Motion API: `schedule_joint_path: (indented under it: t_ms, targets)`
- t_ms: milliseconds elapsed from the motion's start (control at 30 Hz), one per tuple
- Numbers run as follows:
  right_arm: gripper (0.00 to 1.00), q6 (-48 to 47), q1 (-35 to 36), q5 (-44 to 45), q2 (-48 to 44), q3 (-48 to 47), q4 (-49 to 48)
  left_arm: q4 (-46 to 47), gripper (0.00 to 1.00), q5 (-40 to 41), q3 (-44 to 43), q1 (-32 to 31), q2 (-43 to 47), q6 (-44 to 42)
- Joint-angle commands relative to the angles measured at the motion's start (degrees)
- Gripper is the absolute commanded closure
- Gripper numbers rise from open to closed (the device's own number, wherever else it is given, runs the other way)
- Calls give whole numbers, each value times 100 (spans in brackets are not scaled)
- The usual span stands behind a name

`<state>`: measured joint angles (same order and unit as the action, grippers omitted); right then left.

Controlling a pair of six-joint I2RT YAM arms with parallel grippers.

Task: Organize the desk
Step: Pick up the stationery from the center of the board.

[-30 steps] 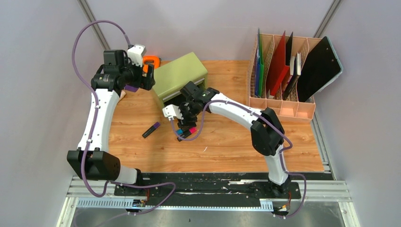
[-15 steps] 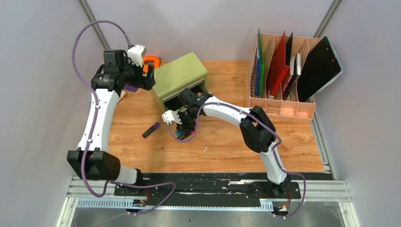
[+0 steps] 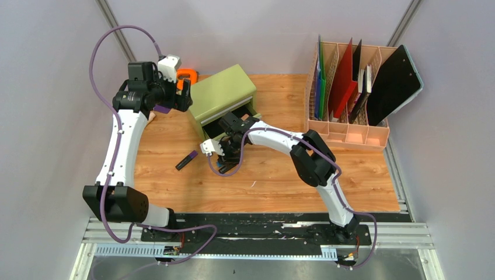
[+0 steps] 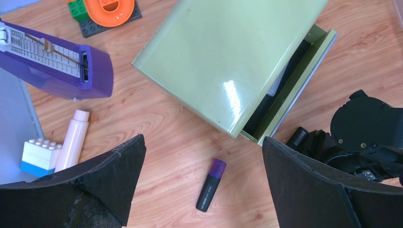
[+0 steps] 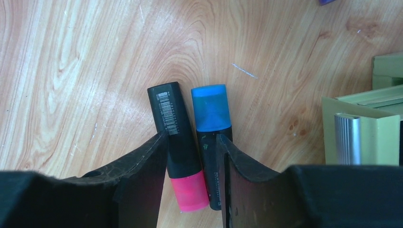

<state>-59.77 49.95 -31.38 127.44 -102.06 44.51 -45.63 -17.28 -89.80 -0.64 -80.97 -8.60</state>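
Observation:
The desk (image 3: 280,175) is orange-brown wood-grain. Two black highlighters lie side by side on it, one with a pink cap (image 5: 178,128) and one with a blue cap (image 5: 211,109). My right gripper (image 5: 191,137) is down over them in front of the green drawer chest (image 3: 222,93), with one finger over each, not yet shut on the pair. A purple-capped highlighter (image 4: 211,184) lies alone on the desk left of them. My left gripper (image 4: 203,140) hangs high over the back left, wide open and holding nothing.
The chest's drawer (image 4: 290,85) stands open. At the back left are a purple device (image 4: 52,64), an orange and green brick piece (image 4: 107,9), a pink tube (image 4: 72,140) and a white-blue brick (image 4: 38,154). A pink file organiser (image 3: 347,131) with folders stands at the back right.
My right gripper has moved down over the pink and blue highlighters and narrowed its jaws. The left arm has not moved.

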Motion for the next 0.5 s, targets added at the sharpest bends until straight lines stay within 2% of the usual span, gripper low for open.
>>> schedule_joint_path:
  t_ms: [0, 467]
  targets:
    - [58, -59, -3, -21, 111, -274, -179, 80, 0, -106, -3, 47, 222, 53]
    - [58, -150, -45, 158, 323, -427, -179, 88, 0, -131, 22, 47, 205, 19]
